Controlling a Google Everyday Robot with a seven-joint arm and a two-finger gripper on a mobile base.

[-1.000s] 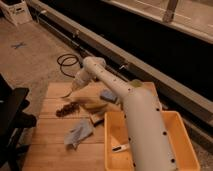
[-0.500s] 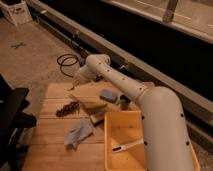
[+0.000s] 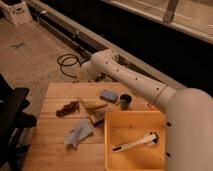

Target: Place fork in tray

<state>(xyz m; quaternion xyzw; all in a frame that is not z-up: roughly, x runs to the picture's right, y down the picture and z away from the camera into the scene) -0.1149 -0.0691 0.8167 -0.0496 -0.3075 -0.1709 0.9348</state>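
The yellow tray (image 3: 111, 145) fills the table's front right and holds a long white brush (image 3: 134, 142) with a black tip. Just left of the tray's far left corner lies a small pale slender piece, the fork (image 3: 98, 116), partly under a yellowish oblong piece (image 3: 93, 105). My white arm reaches in from the right, bends high above the table and drops toward its far edge. My gripper (image 3: 84, 75) hangs there, dark and shut, well above and behind the fork. I see nothing held in it.
A blue sponge (image 3: 107, 94) and a dark cup (image 3: 125, 101) stand behind the tray. A dark brown clump (image 3: 67, 107) lies at mid left and a crumpled blue-grey cloth (image 3: 78, 134) in front. A black chair (image 3: 12, 112) stands left of the wooden table (image 3: 50, 150).
My gripper has risen from just above the brown clump and drawn back toward the table's far edge. The view has not moved. The things on the table lie as before.
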